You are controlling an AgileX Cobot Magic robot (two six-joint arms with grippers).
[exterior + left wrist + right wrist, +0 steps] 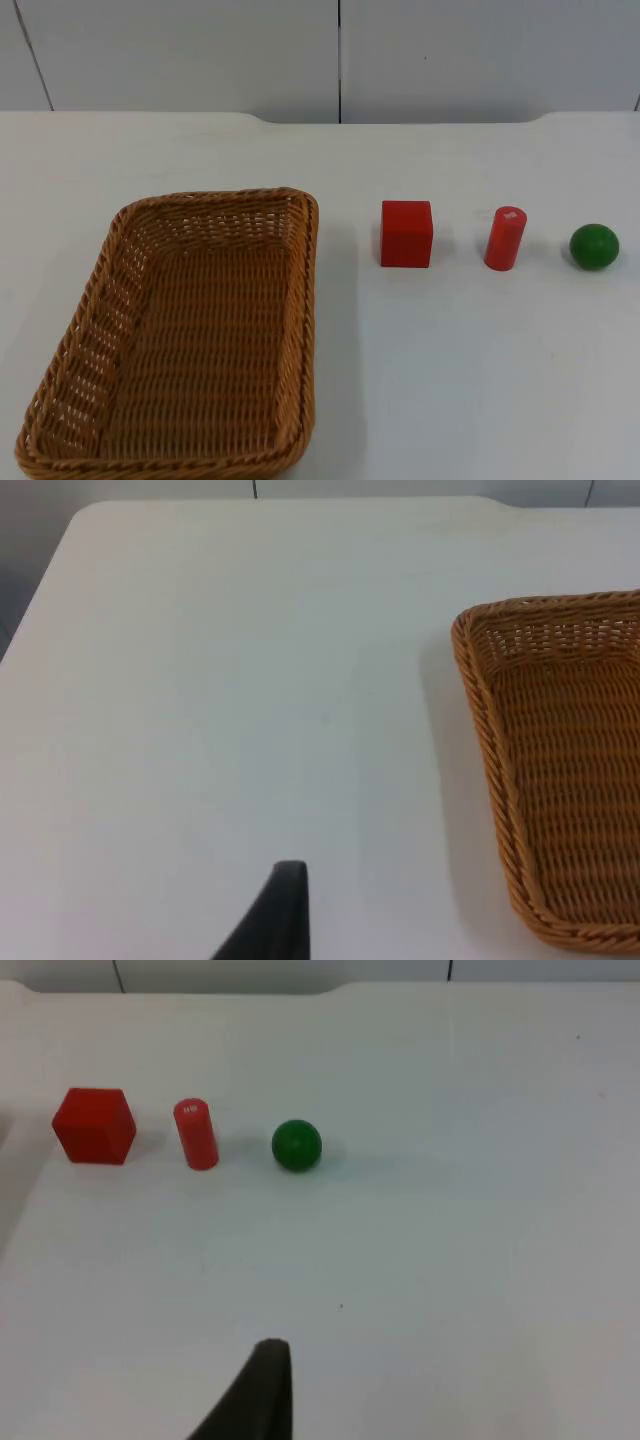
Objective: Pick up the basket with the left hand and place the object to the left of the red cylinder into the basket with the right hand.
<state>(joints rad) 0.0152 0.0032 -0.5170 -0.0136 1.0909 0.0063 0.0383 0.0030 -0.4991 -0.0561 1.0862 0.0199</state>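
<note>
Nothing is happening yet: wicker basket [190, 340] is sitting unlifted, red cube [406, 233] is waiting beside red cylinder [505, 238]; both end effectors' grip states I cannot tell.

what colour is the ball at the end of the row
Green. The ball beside the red cylinder shows best in the top view.

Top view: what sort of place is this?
Probably a lab test bench: a bare white table top against a grey partition wall, with a woven wicker basket and plain coloured blocks.
</note>
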